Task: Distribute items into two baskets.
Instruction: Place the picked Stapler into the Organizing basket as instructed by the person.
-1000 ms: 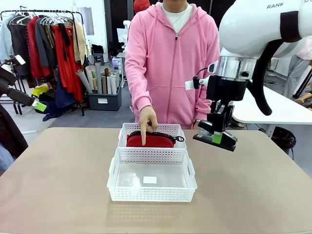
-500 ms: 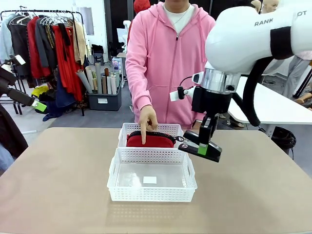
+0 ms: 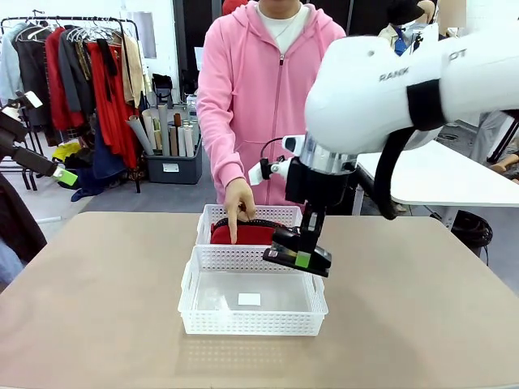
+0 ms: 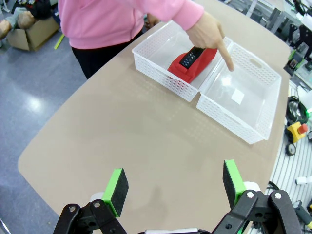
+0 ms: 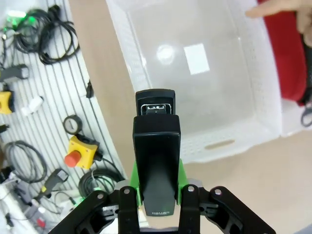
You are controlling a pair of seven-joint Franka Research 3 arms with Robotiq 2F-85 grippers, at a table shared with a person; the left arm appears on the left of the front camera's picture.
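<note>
- The near basket [image 3: 252, 301] sits on the worktop [image 3: 97, 308] with nothing in it but a small white label on its floor; every place below is given from this basket.
- The far basket [image 3: 212, 217] butts against its far long side, so the two form one block and either can be reached without shifting anything.
- The red pouch [image 3: 253, 235] lies in the far basket, propped against the wall shared with the near basket. It looks already sorted.
- The person's hand [image 3: 238, 201] reaches down over that shared wall, one finger pointing past the pouch into the near basket. I judge it is pointing out where things go.
- The right gripper [image 3: 299, 254] hangs above the near basket's right near corner, fingers clenched on the black stapler [image 5: 156, 151]. The stapler sticks out lengthwise past the green pads [image 5: 137, 183], gripped by its sides, probably so it can drop flat once let go.
- In the right wrist view the stapler's tip is past the basket's end wall with the handle slot, already over the open floor.
- The left gripper [image 4: 174, 186] waits well away from the near basket, above bare worktop, fingers released and holding nothing, clear of the working arm.
</note>
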